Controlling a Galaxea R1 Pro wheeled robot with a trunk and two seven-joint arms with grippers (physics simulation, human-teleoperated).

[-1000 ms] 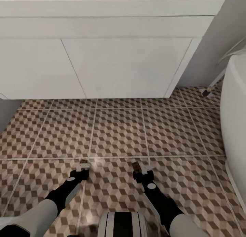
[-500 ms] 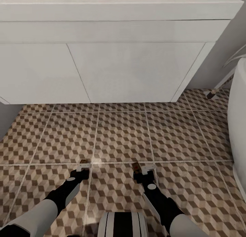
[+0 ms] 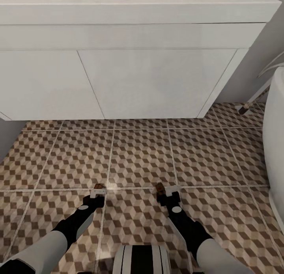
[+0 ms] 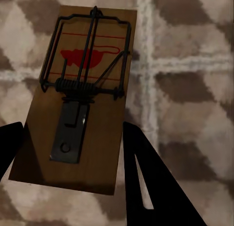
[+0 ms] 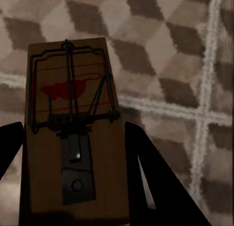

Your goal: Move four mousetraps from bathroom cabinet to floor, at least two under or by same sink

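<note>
We've nudged the right gripper forward a touch, left gripper unchanged, each clamped on a mousetrap low over the tiled floor, with the sink just ahead, so set-down looks close.
</note>
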